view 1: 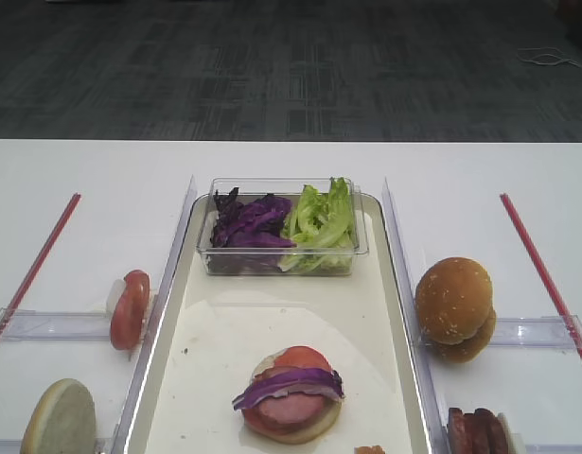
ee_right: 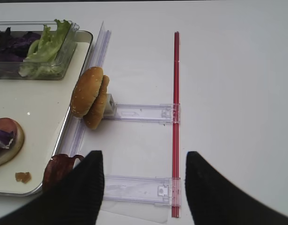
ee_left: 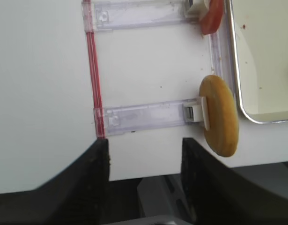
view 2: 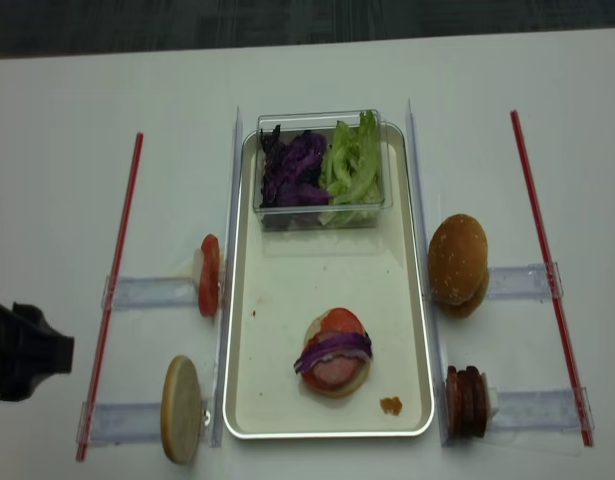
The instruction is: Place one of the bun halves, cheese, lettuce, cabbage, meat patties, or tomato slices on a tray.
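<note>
Exterior high view: the cream tray (view 1: 371, 312) runs down the middle of the white bench (view 1: 92, 180). At lower center sits a half-built burger (view 1: 291, 394), a pale bun base under a pinkish meat patty, a purple cabbage strip and a tomato slice. A clear tub (view 1: 281, 260) at the tray's upper end holds purple cabbage (view 1: 250, 223) on the left and frilly green lettuce (view 1: 321, 219) on the right. No jaws show here.

Right wrist view: the right gripper (ee_right: 143, 187) fills the bottom edge, its dark jaws spread wide with nothing between them. Golden sesame bun halves (ee_right: 89, 96) stand on edge at center left, above and left of the jaws, just beside the tray's rim. Dark meat patties (ee_right: 59, 169) lie next to the left jaw.

Left wrist view: the left gripper (ee_left: 144, 173) sits at the bottom, jaws spread and empty. A single bun half (ee_left: 222, 116) stands on edge just right of and above the right-hand jaw; a tomato slice (ee_left: 212, 16) is at the top right.

Realsense high view: the left arm (view 2: 22, 352) shows as a dark shape at the left edge, well apart from the tray.
</note>
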Action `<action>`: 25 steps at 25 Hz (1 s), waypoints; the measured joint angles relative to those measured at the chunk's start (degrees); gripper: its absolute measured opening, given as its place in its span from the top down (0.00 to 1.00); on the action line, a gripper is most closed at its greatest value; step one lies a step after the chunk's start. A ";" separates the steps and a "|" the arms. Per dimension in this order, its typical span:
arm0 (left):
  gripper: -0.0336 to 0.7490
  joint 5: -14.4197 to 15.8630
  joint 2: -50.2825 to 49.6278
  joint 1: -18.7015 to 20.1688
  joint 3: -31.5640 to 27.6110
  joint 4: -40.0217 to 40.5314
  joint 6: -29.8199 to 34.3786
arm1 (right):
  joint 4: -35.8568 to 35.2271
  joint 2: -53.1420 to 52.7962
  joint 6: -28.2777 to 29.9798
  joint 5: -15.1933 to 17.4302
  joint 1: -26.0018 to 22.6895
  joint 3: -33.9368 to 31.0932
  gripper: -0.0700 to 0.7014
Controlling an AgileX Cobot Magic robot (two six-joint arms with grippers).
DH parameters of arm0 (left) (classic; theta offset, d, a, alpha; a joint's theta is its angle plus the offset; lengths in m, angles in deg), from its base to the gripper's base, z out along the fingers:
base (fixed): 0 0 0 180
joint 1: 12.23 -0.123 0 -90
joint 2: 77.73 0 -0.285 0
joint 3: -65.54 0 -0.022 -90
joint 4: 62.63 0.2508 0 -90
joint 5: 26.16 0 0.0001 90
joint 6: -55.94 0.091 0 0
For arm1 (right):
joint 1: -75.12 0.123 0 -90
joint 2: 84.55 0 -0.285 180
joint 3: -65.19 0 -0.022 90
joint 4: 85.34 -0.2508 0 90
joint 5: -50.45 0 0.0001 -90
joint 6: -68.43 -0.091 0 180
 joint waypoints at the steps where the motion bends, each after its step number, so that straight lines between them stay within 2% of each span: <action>1: 0.49 0.10 1.61 0.00 -1.17 0.00 0.00 | 0.00 0.00 0.00 0.00 0.00 0.00 0.39; 12: 0.49 1.41 10.30 0.00 -7.43 0.00 0.00 | 0.00 0.00 0.00 0.00 0.00 0.00 0.39; 20: 0.49 -0.32 13.59 0.00 -8.66 0.00 0.00 | 0.00 0.00 0.00 0.00 0.00 0.00 0.39; 25: 0.49 -1.71 17.48 0.00 -12.60 -0.23 0.00 | 0.00 0.00 0.00 0.00 0.00 0.00 0.39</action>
